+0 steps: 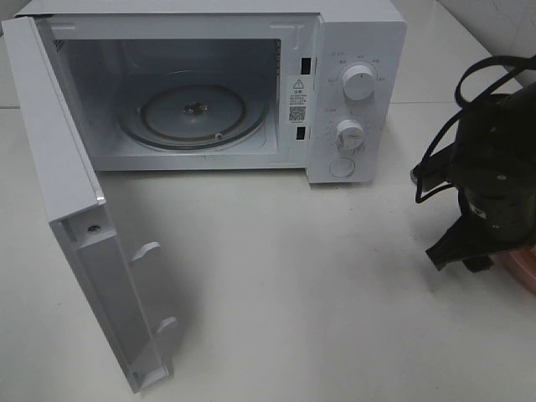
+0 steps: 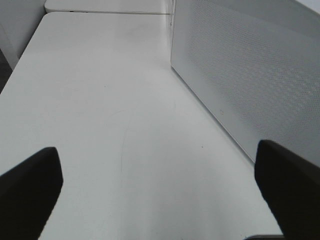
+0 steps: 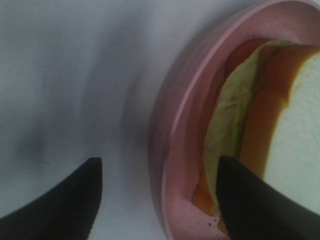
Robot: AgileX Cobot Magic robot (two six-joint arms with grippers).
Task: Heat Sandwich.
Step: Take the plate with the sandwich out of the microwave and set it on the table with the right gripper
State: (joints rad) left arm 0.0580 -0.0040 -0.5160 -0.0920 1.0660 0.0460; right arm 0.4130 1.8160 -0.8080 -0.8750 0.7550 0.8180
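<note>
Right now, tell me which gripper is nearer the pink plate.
Right. The right gripper straddles the pink plate's rim, one finger outside, one over the sandwich. The left gripper is open beside the microwave door, with no plate in its view.

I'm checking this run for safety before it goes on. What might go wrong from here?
1. The right gripper straddles the pink plate's rim, one finger over the sandwich; closing might squash the filling or tip the plate.
2. The open microwave door juts forward; an arm carrying the plate in might knock it.
</note>
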